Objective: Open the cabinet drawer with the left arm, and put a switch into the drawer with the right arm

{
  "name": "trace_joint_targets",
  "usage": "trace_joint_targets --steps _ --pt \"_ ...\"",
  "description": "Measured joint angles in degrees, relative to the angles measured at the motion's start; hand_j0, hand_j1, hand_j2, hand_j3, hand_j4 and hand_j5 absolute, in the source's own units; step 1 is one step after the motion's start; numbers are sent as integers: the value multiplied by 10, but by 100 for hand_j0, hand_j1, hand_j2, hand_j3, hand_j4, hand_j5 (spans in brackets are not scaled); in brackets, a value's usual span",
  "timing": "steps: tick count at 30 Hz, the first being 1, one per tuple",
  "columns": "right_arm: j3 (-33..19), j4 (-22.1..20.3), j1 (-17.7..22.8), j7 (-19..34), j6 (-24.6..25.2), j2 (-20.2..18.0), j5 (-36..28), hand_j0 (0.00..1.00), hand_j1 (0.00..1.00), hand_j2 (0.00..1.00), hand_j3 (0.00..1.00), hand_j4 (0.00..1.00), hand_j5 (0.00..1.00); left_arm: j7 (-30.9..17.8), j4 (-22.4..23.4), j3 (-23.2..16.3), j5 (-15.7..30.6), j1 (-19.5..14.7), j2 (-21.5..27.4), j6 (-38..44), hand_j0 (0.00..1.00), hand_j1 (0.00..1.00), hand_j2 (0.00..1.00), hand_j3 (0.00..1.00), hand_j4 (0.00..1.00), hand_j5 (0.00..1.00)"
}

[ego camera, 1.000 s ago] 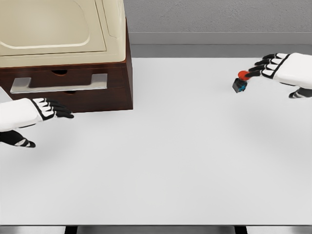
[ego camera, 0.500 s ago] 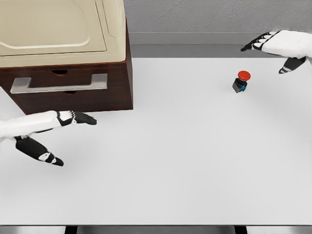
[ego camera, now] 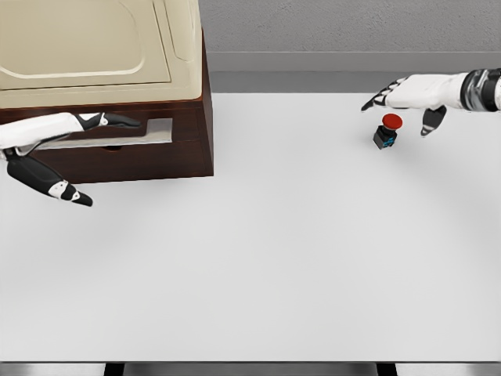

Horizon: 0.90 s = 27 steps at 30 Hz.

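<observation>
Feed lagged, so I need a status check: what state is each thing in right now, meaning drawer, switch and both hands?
cabinet drawer: closed, front flush with the cabinet.
drawer handle: not gripped; left fingers lie across it.
switch: upright on the table, red button on top, not held.
left hand: open, fingers extended at the handle.
right hand: open, fingers spread, just above and behind the switch.

Red-capped switch (ego camera: pixel 387 131) upright; cabinet drawer (ego camera: pixel 117 137) closed.
</observation>
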Motion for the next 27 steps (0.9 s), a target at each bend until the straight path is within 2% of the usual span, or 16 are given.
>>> trace_joint_targets --steps 8,16,27 --pt "2 47 -10 0 0 28 13 100 100 100 100 100 100 0 3 4 -56 -8 5 83 100 100 100 100 100 100" --pt "0 86 -13 0 0 45 28 100 100 100 100 100 100 0 16 4 -94 -6 5 103 100 100 100 100 100 100" --pt "-1 117 -18 0 0 61 35 100 100 100 100 100 100 0 33 -2 -105 2 7 120 100 100 100 100 100 100"
